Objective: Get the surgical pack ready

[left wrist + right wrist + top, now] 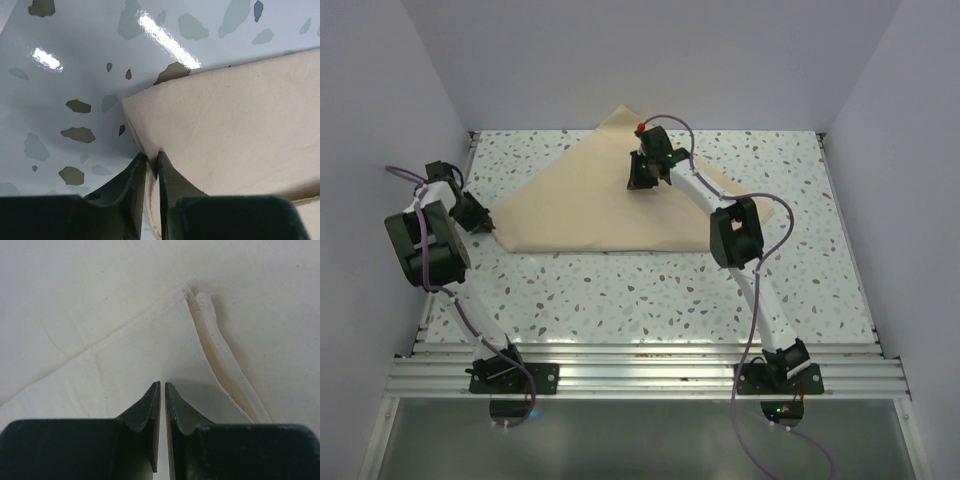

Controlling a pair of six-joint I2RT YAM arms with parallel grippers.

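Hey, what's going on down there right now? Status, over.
Left gripper pinching corner of tan-beige fabric sheet. Right gripper shut above its middle. Nothing in the way.

The fabric sheet (590,205) is plain tan-beige (paler cream in the 2 wrist views). The table (650,290) is pale grey-white, speckled all over with darker grey and brown flecks.

Bare tabletop (650,290) nearside of sheet (580,205)
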